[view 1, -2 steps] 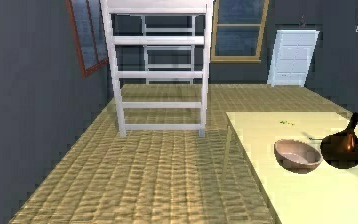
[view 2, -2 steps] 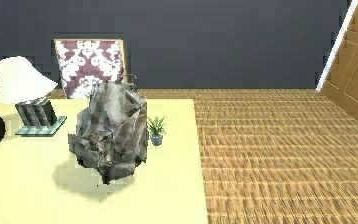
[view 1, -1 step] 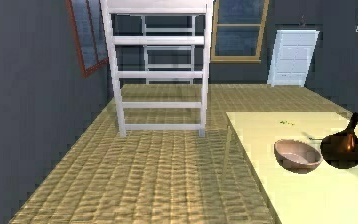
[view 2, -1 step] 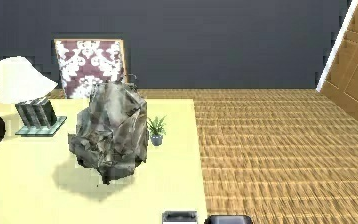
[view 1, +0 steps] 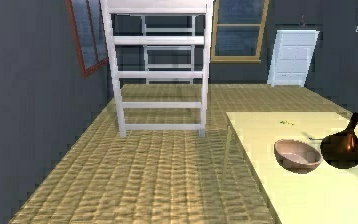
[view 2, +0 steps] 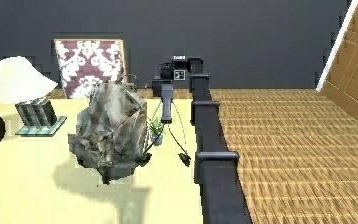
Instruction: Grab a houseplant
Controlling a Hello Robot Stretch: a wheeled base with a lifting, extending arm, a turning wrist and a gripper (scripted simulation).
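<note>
A small plant with thin green stems (view 2: 158,134) stands on the pale yellow table (view 2: 37,195), right of a big grey crumpled rock-like object (view 2: 111,130). The arm (view 2: 215,150), a dark bar, rises along the table's right edge. At its far end, left of the white marker squares, the gripper (view 2: 168,112) points down toward the plant. I cannot tell whether it touches the plant or holds anything. In the forward view the same table (view 1: 277,195) carries a brown bowl (view 1: 297,154) and a dark vase (view 1: 346,145).
A white-shaded lamp (view 2: 23,82) and a chair with a patterned back (view 2: 88,64) sit at the table's far left. A wooden door (view 2: 349,70) is at the right. Ahead are a white ladder-like frame (view 1: 160,70), a window (view 1: 239,30), a white dresser (view 1: 292,57) and open wooden floor (view 1: 127,170).
</note>
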